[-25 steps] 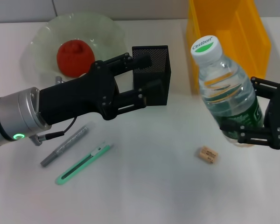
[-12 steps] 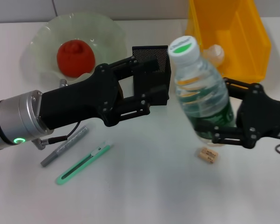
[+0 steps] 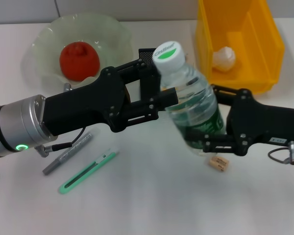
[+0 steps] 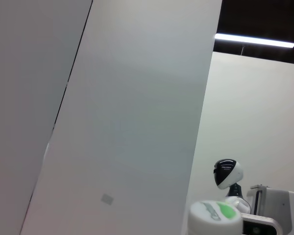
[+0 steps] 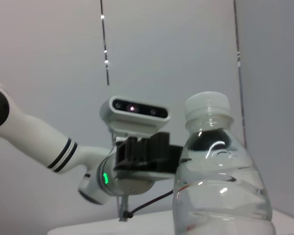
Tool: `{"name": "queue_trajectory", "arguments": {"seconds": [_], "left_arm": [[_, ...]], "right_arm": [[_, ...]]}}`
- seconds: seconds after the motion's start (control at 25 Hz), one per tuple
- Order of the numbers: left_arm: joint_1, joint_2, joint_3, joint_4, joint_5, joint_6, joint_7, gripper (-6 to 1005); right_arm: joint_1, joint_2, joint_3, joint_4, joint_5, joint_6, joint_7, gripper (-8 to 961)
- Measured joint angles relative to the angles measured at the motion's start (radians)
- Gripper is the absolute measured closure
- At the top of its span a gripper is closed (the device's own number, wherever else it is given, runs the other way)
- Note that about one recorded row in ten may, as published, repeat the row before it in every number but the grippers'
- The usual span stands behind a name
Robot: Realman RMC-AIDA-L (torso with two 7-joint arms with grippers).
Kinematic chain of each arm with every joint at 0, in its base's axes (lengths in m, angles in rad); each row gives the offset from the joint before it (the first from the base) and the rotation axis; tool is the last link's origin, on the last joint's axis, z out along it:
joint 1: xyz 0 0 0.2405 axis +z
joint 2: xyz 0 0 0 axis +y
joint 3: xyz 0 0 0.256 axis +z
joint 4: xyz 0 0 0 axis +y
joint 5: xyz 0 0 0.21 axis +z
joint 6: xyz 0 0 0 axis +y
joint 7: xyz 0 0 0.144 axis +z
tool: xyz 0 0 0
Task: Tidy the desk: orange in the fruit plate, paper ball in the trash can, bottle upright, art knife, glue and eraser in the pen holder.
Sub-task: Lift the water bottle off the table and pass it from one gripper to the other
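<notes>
My right gripper [image 3: 209, 117] is shut on a clear water bottle [image 3: 190, 105] with a green-and-white cap and holds it tilted above the table, right at the fingertips of my left gripper [image 3: 156, 84]. The left gripper is open, its two fingers spread in front of the black mesh pen holder [image 3: 146, 51], which is mostly hidden. The bottle also shows in the right wrist view [image 5: 218, 176], and its cap shows in the left wrist view [image 4: 215, 215]. The orange [image 3: 78, 59] lies in the pale green fruit plate [image 3: 44, 39]. The paper ball [image 3: 224, 56] lies in the yellow bin [image 3: 267, 34]. The green art knife [image 3: 87, 171], the grey glue stick [image 3: 67, 152] and the tan eraser [image 3: 218, 163] lie on the table.
The yellow bin stands at the back right and the plate at the back left. The left arm stretches across the middle of the table, above the glue stick and the knife. The eraser lies just below the right gripper.
My right gripper has carried the bottle leftward, from beside the yellow bin to the left gripper's fingertips, where it now covers the pen holder. The left arm has barely moved.
</notes>
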Motion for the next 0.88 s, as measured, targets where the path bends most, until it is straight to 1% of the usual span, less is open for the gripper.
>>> {"name": "queue_trajectory", "arguments": {"seconds": [0.16,0.36,0.88], "left_arm": [[0.000,0.000,0.000,-0.001,0.000,-0.002,0.000,444],[0.001,0.000,0.000,-0.004,0.000,0.001,0.001,446],[-0.001,0.000,0.000,-0.015,0.000,0.003,0.002,451]], "right_arm": [[0.023,0.000,-0.038,0.025,-0.008,0.025,0.000,188],[0.026,0.002,-0.090,0.029,-0.007,0.069,-0.001,189],[0.042,0.004,-0.103,0.048,0.020,0.068,-0.001,168]]}}
